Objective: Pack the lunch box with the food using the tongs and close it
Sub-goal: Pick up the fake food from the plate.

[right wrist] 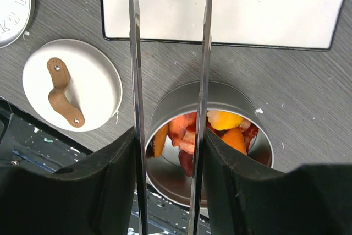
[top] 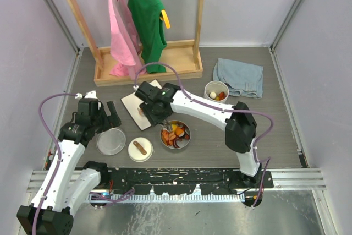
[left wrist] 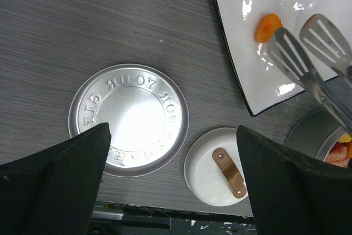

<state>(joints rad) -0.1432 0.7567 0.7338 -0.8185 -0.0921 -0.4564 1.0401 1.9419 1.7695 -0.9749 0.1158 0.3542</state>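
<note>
We see a wooden rack (top: 147, 70) at the back of the grey table (top: 286, 130). A pink top (top: 122, 31) and a green top (top: 147, 20) hang on it, the green one on an orange hanger (top: 164, 17). A crumpled blue cloth (top: 239, 77) lies back right, apart from the rack. A white square plate (top: 131, 103) sits just in front of the rack. A metal rail (top: 291, 177) runs along the near edge.

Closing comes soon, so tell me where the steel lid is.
Top view, left side: the steel lid lies flat by the left gripper, just left of the white lid.
</note>
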